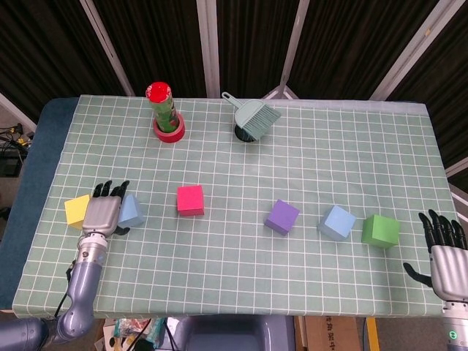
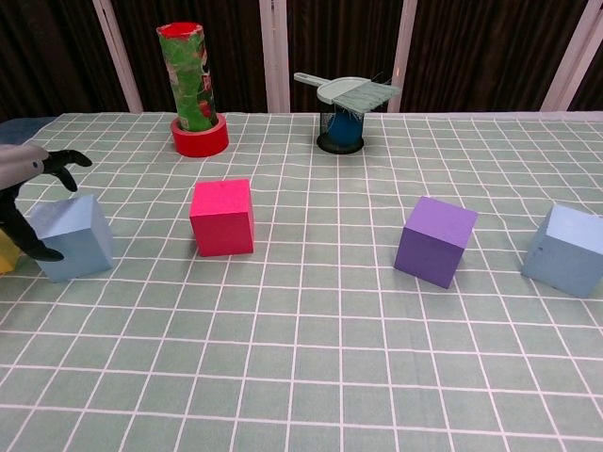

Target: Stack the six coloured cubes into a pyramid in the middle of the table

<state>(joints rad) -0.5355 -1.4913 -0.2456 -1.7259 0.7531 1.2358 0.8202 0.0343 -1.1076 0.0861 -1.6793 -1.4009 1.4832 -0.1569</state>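
Six cubes lie in a loose row on the checked cloth. From left to right they are yellow (image 1: 76, 210), light blue (image 1: 132, 210), pink (image 1: 190, 199), purple (image 1: 282, 216), a second light blue (image 1: 337, 222) and green (image 1: 380, 230). My left hand (image 1: 104, 210) hovers over the left side of the left light blue cube (image 2: 71, 235), between it and the yellow one. Its fingers (image 2: 64, 160) are spread above the cube and the thumb hangs in front of its near face, holding nothing. My right hand (image 1: 444, 250) is off the table's right front corner, fingers apart and empty. The chest view also shows the pink cube (image 2: 222, 217) and the purple cube (image 2: 435, 240).
At the back stand a green can in a red tape roll (image 1: 167, 113) and a grey dustpan brush on a dark cup (image 1: 254, 121). The table's left edge runs close to the yellow cube, and the green cube lies near the right edge.
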